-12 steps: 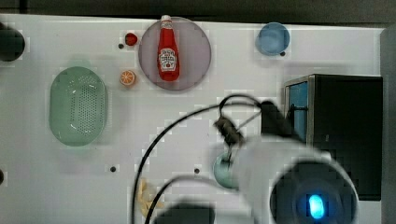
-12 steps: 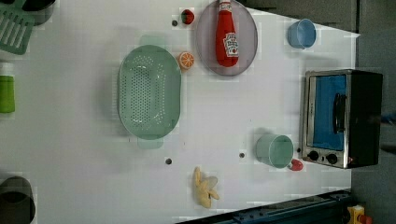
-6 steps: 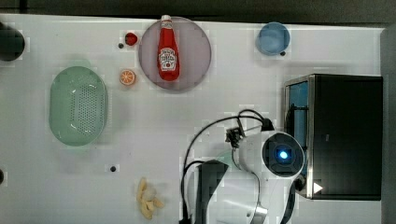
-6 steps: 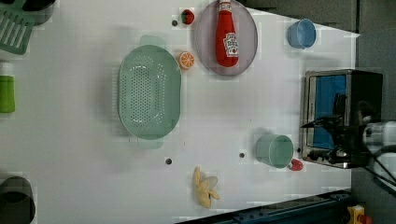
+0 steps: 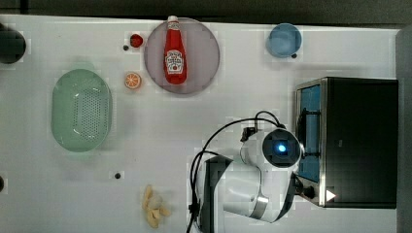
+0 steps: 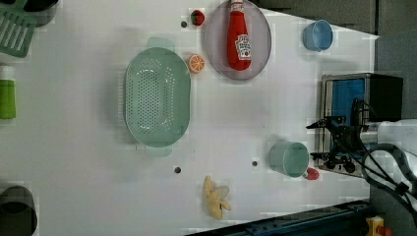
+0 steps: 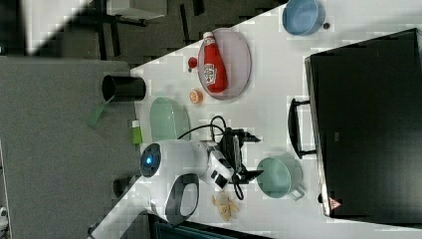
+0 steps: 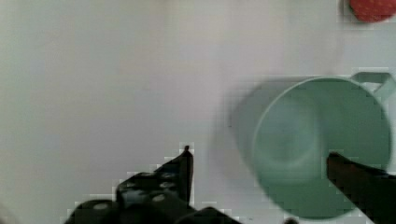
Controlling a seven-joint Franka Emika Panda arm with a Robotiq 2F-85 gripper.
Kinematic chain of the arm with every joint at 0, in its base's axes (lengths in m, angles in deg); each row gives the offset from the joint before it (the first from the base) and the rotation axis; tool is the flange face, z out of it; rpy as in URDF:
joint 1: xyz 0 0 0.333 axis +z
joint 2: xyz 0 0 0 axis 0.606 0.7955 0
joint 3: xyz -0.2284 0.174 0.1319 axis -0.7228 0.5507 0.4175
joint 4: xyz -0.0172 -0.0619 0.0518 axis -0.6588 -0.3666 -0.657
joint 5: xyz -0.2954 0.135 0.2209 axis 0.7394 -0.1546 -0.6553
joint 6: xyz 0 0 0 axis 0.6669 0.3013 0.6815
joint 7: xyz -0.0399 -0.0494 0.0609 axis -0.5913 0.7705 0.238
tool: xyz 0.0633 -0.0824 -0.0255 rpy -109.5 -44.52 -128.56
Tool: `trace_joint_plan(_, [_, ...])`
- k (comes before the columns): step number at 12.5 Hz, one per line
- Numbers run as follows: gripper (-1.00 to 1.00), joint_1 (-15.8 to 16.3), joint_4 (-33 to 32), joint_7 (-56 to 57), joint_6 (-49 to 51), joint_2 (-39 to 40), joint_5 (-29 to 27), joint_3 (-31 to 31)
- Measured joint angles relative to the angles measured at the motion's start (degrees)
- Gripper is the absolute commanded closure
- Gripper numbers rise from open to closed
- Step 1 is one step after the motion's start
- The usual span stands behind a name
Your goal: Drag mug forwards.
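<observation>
1. Top view: white tabletop [image 5: 204,126] bare between colander [image 5: 81,110] and toaster oven [image 5: 357,141]; arm covering the spot beside the oven.
2. Left view: mug [image 6: 289,159] upright near the tabletop's lower edge, just beside the oven; open tabletop on the left view's left.
3. Right view: end effector [image 7: 249,155] spread wide, holding nothing, seemingly just short of the mug.
4. Wrist view: one finger [image 8: 357,179] over the mug's rim, the other outside.
</observation>
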Motion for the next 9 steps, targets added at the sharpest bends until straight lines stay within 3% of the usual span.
trace_joint_plan(5, [-1.00,1.05,0.56,-1.58,-6.69,8.99,-0.38,-0.94])
trace_joint_plan(6, [-0.92,0.70,0.11,-2.22,-7.39,10.69,-0.31,-1.00])
trace_joint_plan(9, [-0.18,0.20,-0.56,-3.09,-8.03,13.34,-0.37,-0.51])
